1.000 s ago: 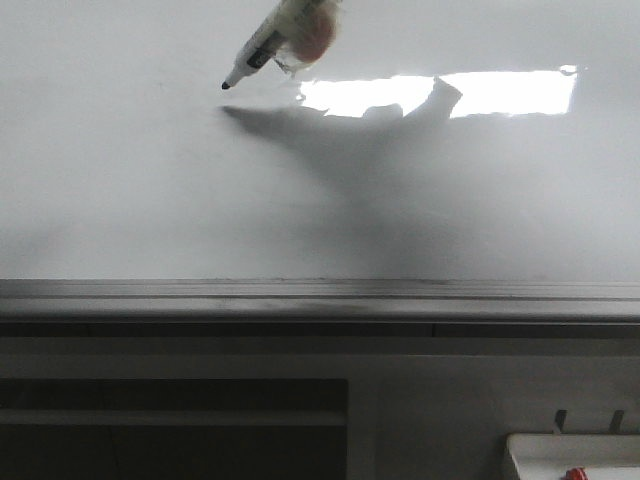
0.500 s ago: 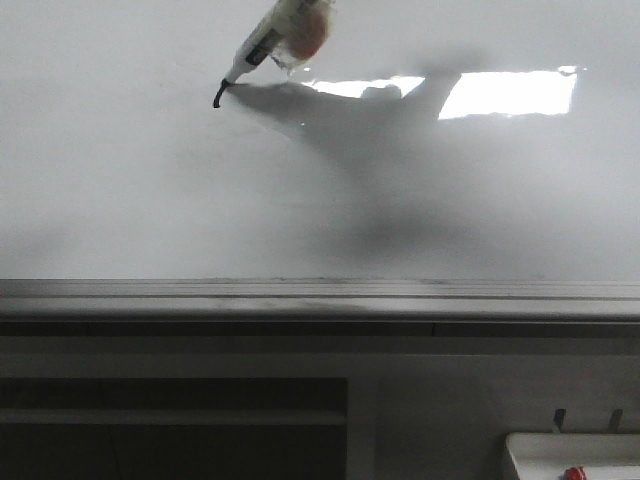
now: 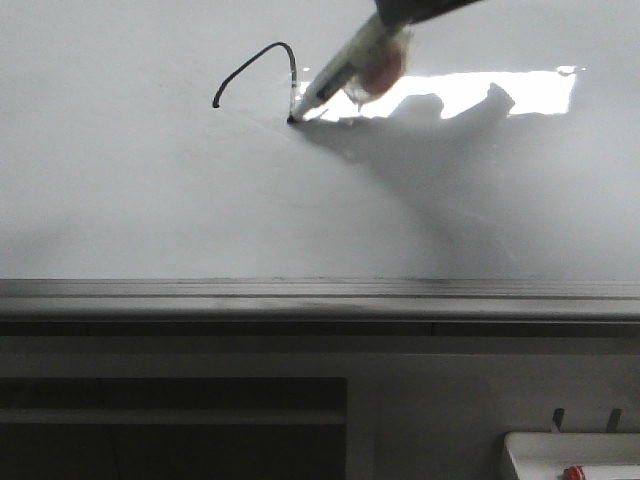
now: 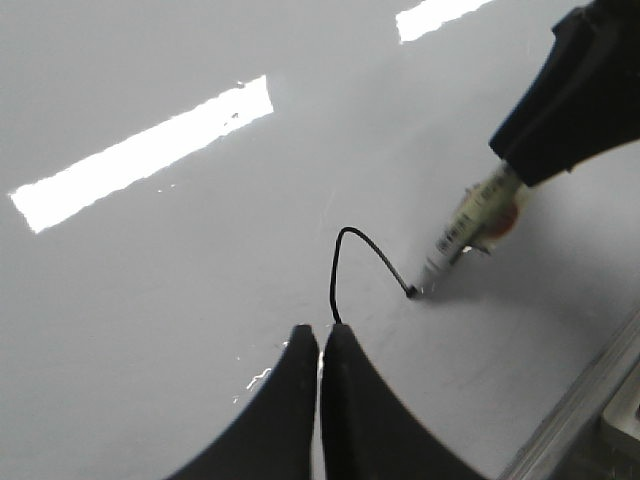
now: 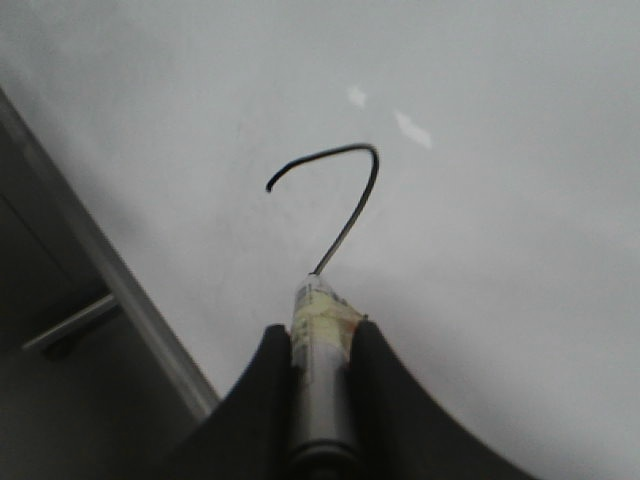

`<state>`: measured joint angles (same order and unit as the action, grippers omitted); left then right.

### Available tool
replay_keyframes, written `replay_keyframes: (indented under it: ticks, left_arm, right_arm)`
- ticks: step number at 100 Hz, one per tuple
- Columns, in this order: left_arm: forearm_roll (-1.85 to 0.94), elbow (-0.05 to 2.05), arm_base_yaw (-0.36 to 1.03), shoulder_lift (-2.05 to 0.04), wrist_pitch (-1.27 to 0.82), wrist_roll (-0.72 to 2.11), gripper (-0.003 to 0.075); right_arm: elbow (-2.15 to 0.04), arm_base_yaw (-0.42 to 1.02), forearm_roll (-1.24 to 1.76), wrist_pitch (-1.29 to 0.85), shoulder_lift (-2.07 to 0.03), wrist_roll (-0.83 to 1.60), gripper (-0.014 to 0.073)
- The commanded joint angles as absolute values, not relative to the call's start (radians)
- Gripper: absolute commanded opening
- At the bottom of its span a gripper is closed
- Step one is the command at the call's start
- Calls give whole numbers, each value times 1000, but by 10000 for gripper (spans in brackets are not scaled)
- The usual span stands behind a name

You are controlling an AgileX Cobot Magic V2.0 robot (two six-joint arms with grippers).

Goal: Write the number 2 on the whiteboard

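Your left gripper point(image 4: 318, 345) hangs over the whiteboard point(image 3: 150, 200) with fingers pressed together, empty. The number 2 point(image 3: 255, 72) is only a curved hook. To its right, your right gripper point(image 5: 320, 345) clamps the marker point(image 3: 335, 85), tip touching the board.

- The whiteboard point(image 3: 150, 190) is glossy and smooth, throwing back a bright rectangular light patch just beyond the marker point(image 3: 340, 75).
- The marker's barrel looks like smooth plastic with a pale, paper-like label wrapped round it; its tip is dark.
- The stroke of the number 2 point(image 3: 255, 70) trailing from the tip is thin, black and matt.
- The right gripper point(image 5: 320, 340) pinching the barrel has matt black fingers point(image 5: 265, 400), plastic or rubber.
- The left gripper point(image 4: 319, 345), short of the tip, looks the same matt black.
- The board's bottom rail point(image 3: 320, 298) is dull grey metal.
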<state>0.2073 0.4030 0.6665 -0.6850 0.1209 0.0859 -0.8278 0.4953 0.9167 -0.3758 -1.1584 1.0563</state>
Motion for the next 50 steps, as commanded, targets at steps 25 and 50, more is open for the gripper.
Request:
replay_keyframes:
  ticks: [25, 50]
  left_arm:
    - [193, 433, 664, -682, 201, 78, -20]
    - [193, 433, 664, -682, 201, 78, -20]
  right_arm:
    - [-879, 619, 919, -306, -1267, 1052, -66]
    - [-863, 648, 901, -241, -1250, 1053, -66]
